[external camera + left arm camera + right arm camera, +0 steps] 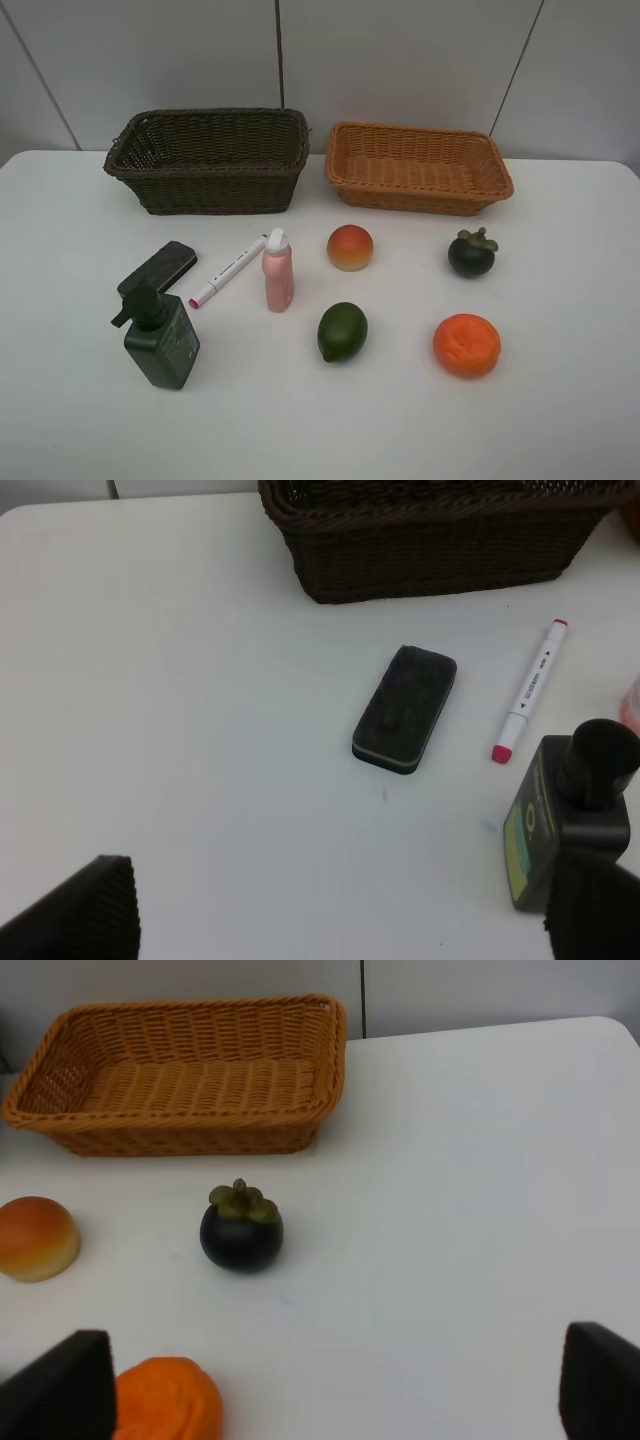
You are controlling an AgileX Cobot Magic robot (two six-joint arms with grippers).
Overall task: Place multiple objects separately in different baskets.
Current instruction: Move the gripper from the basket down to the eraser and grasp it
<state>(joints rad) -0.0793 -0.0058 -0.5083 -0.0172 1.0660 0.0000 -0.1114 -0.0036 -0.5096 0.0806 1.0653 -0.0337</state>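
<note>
Left gripper [348,905]: fingers [85,910] spread wide with nothing between them, held clear of the desk [560,420]. The wrist is pitched down. Its camera takes in the black block [160,268], the marker, the pump bottle and the front wall of the dark basket. No contact with any of them.

Right gripper [330,1385]: same pose, fingers wide apart, empty and off the desk. It faces the mangosteen [471,254], with the tan basket behind it and the orange close in.

Count, exterior view:
- Baskets, 2: the dark brown wicker basket [210,180] is upper left of centre and the deeper one. The orange-tan wicker basket [415,195] is upper right of centre and shallower. They sit side by side, close but apart.
- Bottles, 2: the dark green pump bottle [160,340] stands upright at lower left. The pink white-capped bottle [278,275] is left of centre and looks upright.
- Marker, 1: the white pink-tipped marker [228,272] lies diagonally between block and pink bottle, pink tip toward the lower left.
- Block, 1: just above the pump bottle, lying flat. The left wrist view shows the two apart.
- Fruit, 4: the red-yellow fruit [350,247] is at centre with the green fruit [342,331] below it. The mangosteen is at right with the orange [466,345] below it.

All eight items sit on the desk in front of the baskets.
</note>
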